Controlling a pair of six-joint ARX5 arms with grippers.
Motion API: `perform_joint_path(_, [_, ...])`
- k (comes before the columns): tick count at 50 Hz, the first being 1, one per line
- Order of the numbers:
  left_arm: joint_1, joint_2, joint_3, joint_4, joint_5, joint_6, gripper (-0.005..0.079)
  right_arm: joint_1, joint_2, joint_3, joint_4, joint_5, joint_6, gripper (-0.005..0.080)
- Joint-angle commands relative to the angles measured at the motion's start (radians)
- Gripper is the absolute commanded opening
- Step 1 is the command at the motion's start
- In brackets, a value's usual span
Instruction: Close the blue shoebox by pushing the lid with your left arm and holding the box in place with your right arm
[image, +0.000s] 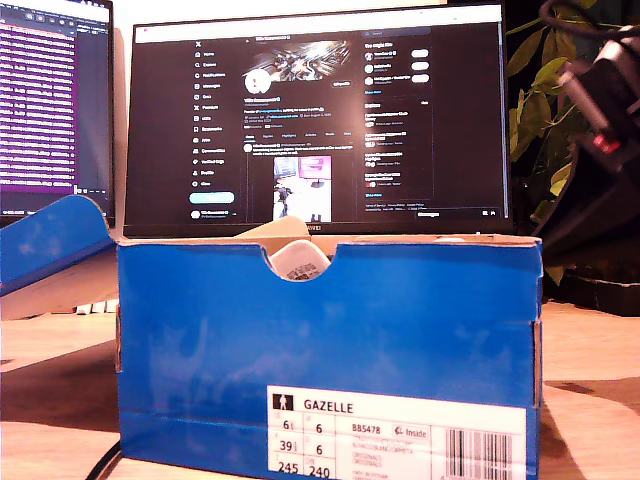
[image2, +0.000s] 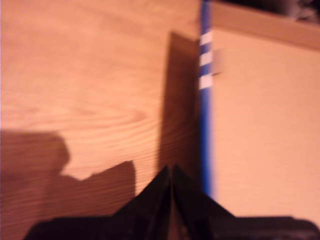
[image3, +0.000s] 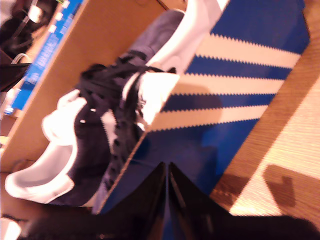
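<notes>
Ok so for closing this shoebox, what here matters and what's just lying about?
For the job:
blue shoebox
open lid
shoes inside the box
my first gripper, shut
my second gripper, shut

Just lying about:
monitor
second screen
plant
wooden table

A: What's on your first wrist cam?

B: You've got my first gripper (image2: 171, 172) with its two dark fingers pressed together, tips meeting, nothing between them. It sits over the wooden surface (image2: 85, 85), just beside a blue edge (image2: 205, 135).

A: The edge, describe it.

B: Thin blue strip with white marks near its far end. On one side you see wood grain, on the other a plain tan cardboard panel (image2: 265, 130). A dark shadow runs along the strip on the wood side. Frame's blurred, so fine detail is out.
</notes>
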Motion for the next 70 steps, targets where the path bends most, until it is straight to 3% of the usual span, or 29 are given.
perform_joint_path(1, [0.016,0.052,0.015,-0.013,0.001,0.019,-0.0019,0.01,0.013,0.008,0.015,0.004,-0.003,-0.0011])
perform_joint_path(9, [0.023,0.156,0.039,-0.072,0.036,0.03,-0.0019,0.026,0.021,0.008,0.048,0.01,-0.003,-0.0011])
perform_joint_path(18, [0.021,0.215,0.047,-0.085,0.19,0.03,-0.0019,0.045,0.021,0.008,0.067,0.027,-0.002,-0.0011])
perform_joint_path(48, [0.019,0.213,0.22,-0.156,0.491,-0.007,-0.0019,0.07,0.059,0.008,0.072,0.053,-0.001,-0.0011])
perform_joint_path(70, [-0.056,0.172,0.385,-0.283,0.615,-0.008,-0.0019,0.094,0.08,0.008,0.1,0.071,0.0,-0.0011])
